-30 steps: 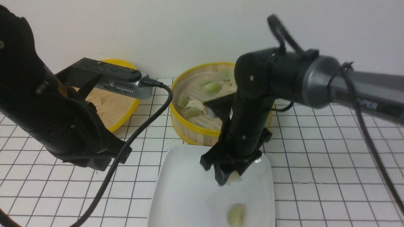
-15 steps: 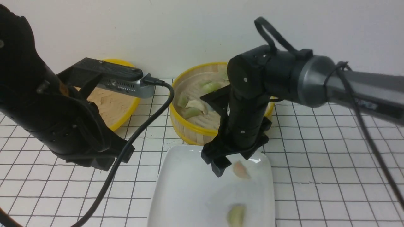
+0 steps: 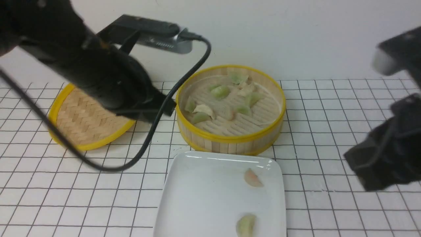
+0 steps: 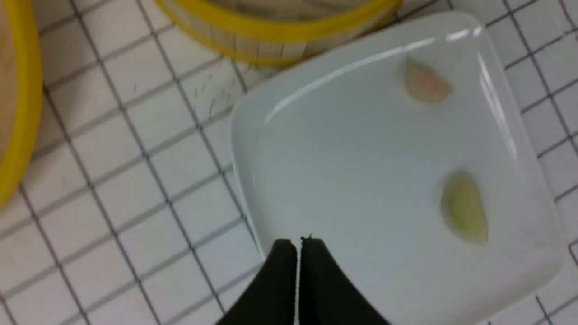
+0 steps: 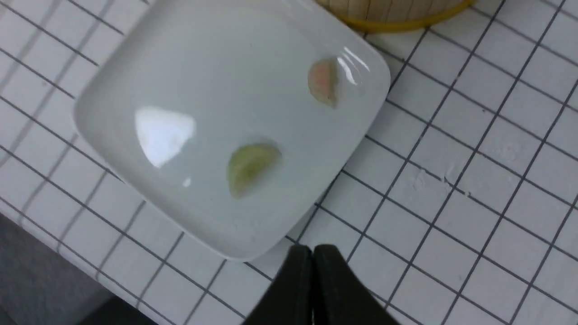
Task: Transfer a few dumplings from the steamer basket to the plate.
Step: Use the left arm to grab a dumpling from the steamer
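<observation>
The steamer basket [image 3: 230, 144] stands mid-table with several pale green and cream dumplings [image 3: 219, 92] on its slatted floor. The white plate [image 3: 204, 197] lies just in front of it. On it lie a pinkish dumpling [image 3: 252, 178] and a pale green dumpling [image 3: 246, 225]. My left gripper [image 4: 298, 243] is shut and empty, high over the plate's [image 4: 338, 158] edge. My right gripper [image 5: 313, 250] is shut and empty, high over the tablecloth beside the plate's [image 5: 203, 90] corner. Both wrist views show the pinkish dumpling [image 5: 323, 83] and the green one [image 5: 250, 164].
The flat woven yellow-rimmed lid [image 3: 85, 118] lies left of the basket. My left arm [image 3: 108, 79] and its cable [image 3: 158, 131] hang over the lid and the cloth between lid and basket. My right arm [image 3: 388, 158] is blurred at the right edge. The table's front edge [image 5: 45, 289] is near the plate.
My right gripper let go of the pinkish dumpling onto the plate, then pulled away to the right and shut. My left arm rose and swung up toward the back.
</observation>
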### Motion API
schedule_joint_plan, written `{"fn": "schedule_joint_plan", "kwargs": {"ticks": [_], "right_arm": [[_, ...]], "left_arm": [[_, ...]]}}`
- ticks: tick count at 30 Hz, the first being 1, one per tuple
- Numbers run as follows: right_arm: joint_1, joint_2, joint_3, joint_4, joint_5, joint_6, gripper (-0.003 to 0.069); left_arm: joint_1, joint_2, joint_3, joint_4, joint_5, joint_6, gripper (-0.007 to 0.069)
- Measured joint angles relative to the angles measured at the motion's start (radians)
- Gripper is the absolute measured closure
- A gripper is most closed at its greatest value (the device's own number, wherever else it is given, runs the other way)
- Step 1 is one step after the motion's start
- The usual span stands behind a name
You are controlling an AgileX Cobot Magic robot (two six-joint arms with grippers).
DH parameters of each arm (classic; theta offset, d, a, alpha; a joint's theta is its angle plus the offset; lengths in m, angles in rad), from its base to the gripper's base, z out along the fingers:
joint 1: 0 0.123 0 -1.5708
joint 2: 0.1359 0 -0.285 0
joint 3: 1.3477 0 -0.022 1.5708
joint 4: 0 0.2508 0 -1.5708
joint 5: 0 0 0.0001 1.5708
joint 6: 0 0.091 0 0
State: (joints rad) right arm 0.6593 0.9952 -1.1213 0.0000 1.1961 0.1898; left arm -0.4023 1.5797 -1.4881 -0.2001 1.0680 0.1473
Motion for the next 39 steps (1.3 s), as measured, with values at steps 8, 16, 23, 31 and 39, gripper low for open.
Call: {"fn": "schedule_joint_plan", "kwargs": {"ticks": [8, 16, 23, 31, 39], "right_arm": [[0.000, -0.297, 0.077, 0.000, 0.015, 0.145, 0.0673], [0.000, -0.351, 0.084, 0.000, 0.076, 0.223, 0.0673], [0.000, -0.309, 0.089, 0.000, 0.079, 0.230, 0.0673], [0.000, -0.295, 0.090, 0.023, 0.080, 0.257, 0.0673], [0.000, -0.295, 0.090, 0.025, 0.080, 0.260, 0.0673]], "left_arm": [[0.000, 0.437, -0.461, -0.002, 0.093, 0.123, 0.0611], [0.000, 0.740, -0.773, 0.032, 0.107, 0.145, 0.0379], [0.000, 0.865, -0.846, 0.103, -0.011, 0.142, 0.0183], [0.000, 0.948, -0.846, 0.103, -0.060, 0.133, 0.0200], [0.000, 0.948, -0.851, 0.103, -0.031, 0.091, 0.0232]]}}
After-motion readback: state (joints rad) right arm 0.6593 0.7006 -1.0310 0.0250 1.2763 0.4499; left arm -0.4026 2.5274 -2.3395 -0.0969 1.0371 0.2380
